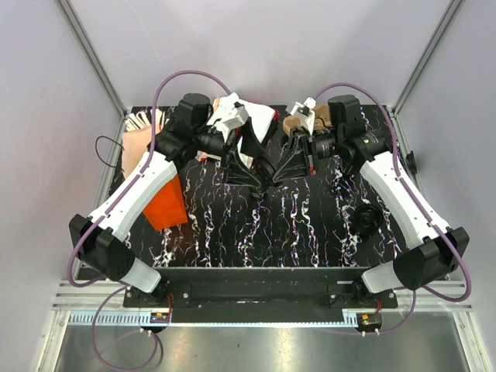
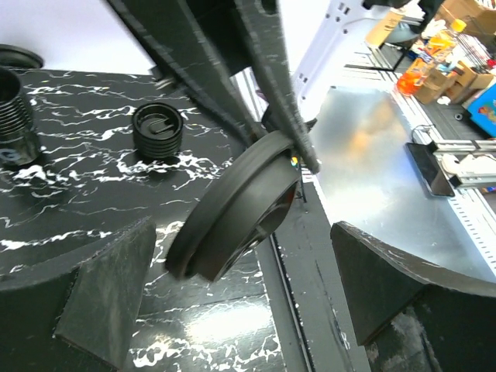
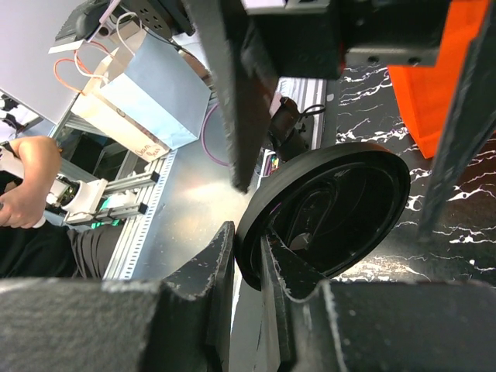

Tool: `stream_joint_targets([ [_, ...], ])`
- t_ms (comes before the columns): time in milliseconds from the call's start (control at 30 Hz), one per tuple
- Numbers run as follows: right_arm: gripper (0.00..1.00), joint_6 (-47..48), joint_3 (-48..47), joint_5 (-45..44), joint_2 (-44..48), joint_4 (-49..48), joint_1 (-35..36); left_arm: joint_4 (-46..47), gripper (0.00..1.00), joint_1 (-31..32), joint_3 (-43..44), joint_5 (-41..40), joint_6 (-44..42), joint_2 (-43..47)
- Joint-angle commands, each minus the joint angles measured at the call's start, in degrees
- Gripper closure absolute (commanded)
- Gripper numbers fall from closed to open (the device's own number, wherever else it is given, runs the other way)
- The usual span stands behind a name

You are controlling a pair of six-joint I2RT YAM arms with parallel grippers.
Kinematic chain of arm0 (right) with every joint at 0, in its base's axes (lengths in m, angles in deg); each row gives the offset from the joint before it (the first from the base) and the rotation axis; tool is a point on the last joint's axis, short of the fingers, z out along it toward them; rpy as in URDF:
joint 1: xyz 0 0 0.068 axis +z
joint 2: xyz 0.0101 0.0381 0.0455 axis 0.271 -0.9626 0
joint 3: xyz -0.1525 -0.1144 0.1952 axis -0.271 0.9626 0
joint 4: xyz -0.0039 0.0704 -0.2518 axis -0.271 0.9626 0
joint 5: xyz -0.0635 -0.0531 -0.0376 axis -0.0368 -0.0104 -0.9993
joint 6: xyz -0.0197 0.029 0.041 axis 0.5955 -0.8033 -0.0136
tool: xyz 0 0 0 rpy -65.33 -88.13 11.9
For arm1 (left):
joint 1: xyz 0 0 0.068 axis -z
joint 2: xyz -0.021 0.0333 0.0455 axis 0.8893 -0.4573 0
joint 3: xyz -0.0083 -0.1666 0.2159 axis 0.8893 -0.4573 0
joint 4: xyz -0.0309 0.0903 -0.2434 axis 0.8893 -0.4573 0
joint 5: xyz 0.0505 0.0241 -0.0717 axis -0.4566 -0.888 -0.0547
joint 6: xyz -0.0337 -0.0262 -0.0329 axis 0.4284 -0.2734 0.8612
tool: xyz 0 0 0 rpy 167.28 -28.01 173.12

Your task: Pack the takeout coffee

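Note:
A small black round cup (image 1: 364,218) stands on the marbled table at the right, beside my right forearm; it also shows in the left wrist view (image 2: 157,130). My right gripper (image 1: 273,177) is shut on the rim of a black round lid (image 3: 329,205) and holds it tilted above the table's middle. My right gripper's jaws (image 3: 248,236) pinch the lid's edge. My left gripper (image 1: 249,180) is open, tip to tip with the right one. The lid (image 2: 232,213) hangs just beyond its spread fingers (image 2: 101,298), not touching them.
An orange bag (image 1: 164,203) stands by my left forearm. A white paper bag (image 1: 252,120), a brown cardboard tray (image 1: 298,122) and a pink cup of stirrers (image 1: 139,132) sit along the back. Another ribbed black cup (image 2: 12,116) is cut off at the left.

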Motion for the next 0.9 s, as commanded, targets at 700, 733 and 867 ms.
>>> stream_joint_targets([
  [700, 0.76, 0.2, -5.4, -2.5, -2.1, -0.2, 0.7, 1.8, 0.56, 1.4, -0.2, 3.0, 1.9, 1.1],
  [733, 0.73, 0.4, -5.4, -2.7, -2.1, -0.2, 0.7, 1.8, 0.57, 1.4, -0.1, 3.1, 2.2, 1.1],
  [867, 0.71, 1.7, -5.2, -4.8, -1.9, 0.4, 0.7, 2.2, 0.71, 1.4, -0.2, 3.2, 3.0, 1.3],
])
